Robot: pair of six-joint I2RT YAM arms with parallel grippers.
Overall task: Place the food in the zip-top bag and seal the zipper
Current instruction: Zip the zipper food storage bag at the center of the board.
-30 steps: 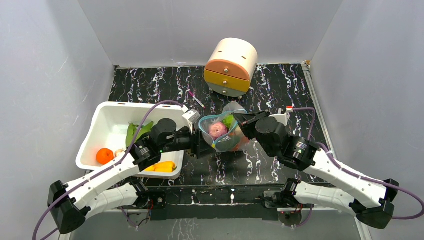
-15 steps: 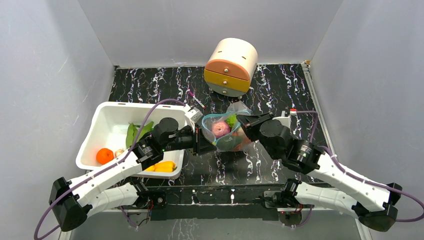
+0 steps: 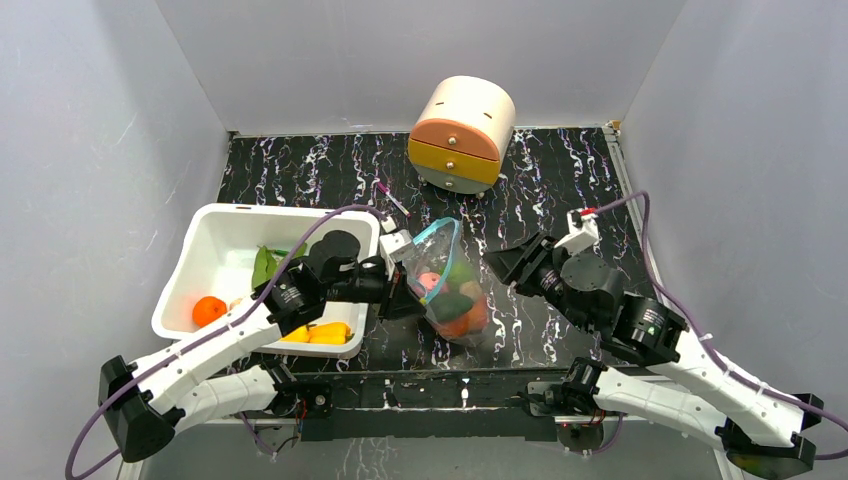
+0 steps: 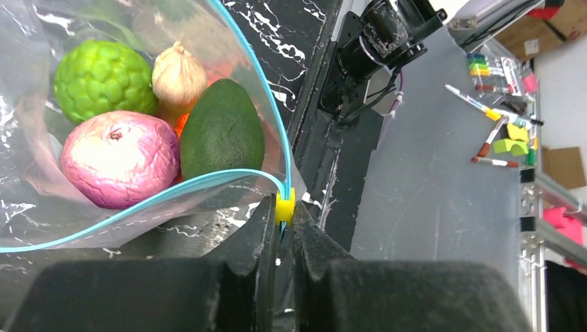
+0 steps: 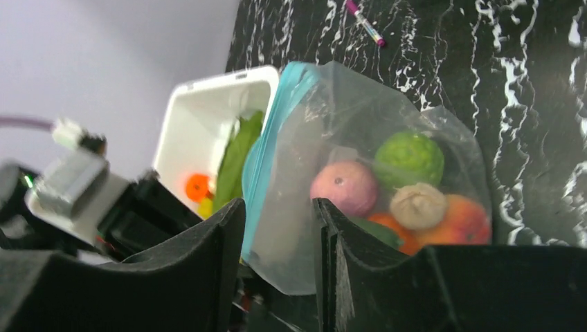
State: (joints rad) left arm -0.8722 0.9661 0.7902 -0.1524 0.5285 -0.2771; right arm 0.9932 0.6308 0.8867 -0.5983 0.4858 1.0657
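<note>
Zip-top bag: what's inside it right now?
Through the clear zip-top bag: a pink-purple round fruit, a bumpy green fruit, a garlic bulb and a dark avocado. Orange-red pieces show behind them; anything underneath is covered.

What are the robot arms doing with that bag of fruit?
They are packing food into a clear bag. The left gripper is pinched shut on the bag's zipper, right at its yellow slider. The right gripper is open beside the bag, not holding it. The bag's mouth is open. An orange, a leaf and yellow peppers lie in the white tub.
</note>
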